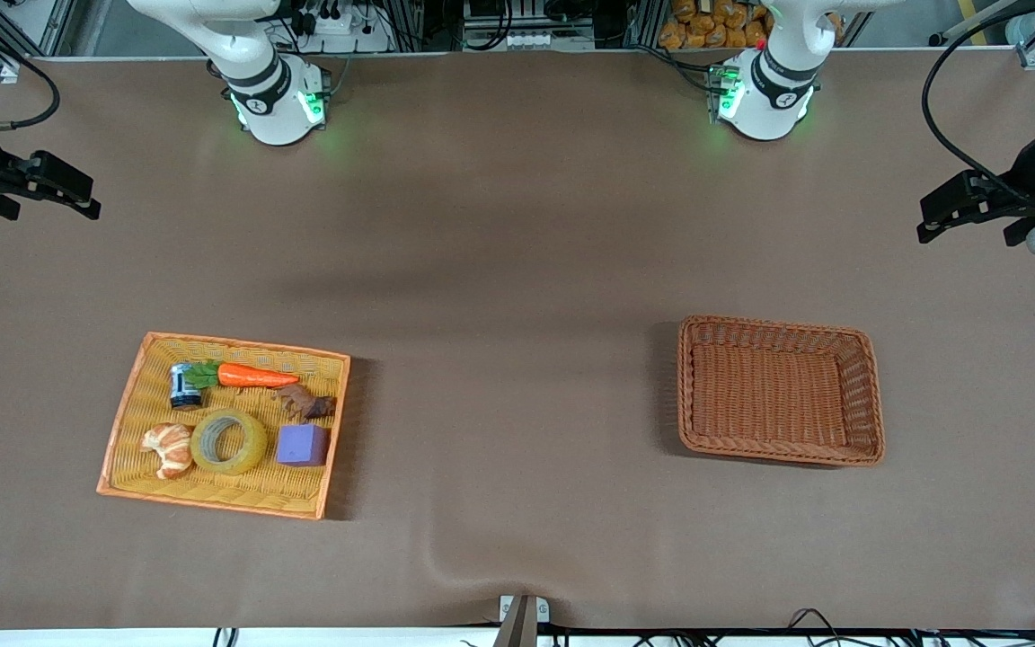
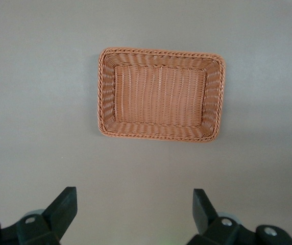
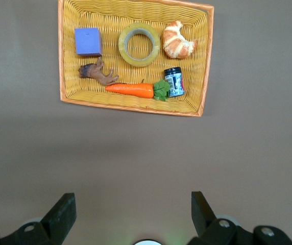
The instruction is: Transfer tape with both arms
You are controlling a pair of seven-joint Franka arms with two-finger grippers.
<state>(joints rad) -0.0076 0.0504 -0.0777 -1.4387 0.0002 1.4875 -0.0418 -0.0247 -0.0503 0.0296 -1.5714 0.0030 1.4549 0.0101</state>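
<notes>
The tape [image 1: 257, 445], a yellowish translucent ring with a pale core, lies flat in a yellow tray [image 1: 212, 341] toward the right arm's end of the table. In the tray it sits between a croissant [image 1: 169, 449] and a purple cube [image 1: 302, 444]. My right gripper [image 1: 91, 202] hangs open and empty, high over that end of the table and well apart from the tray. Its wrist view looks down on the tape [image 3: 156, 46], with the right gripper [image 3: 133, 201] spread wide. My left gripper [image 1: 924, 223] is open and empty, high over the other end of the table.
An empty brown wicker basket [image 1: 778, 323] stands toward the left arm's end, also in the left wrist view [image 2: 161, 51]. The tray also holds a carrot [image 1: 252, 376], a small dark can [image 1: 184, 386] and a brown toy animal [image 1: 306, 403].
</notes>
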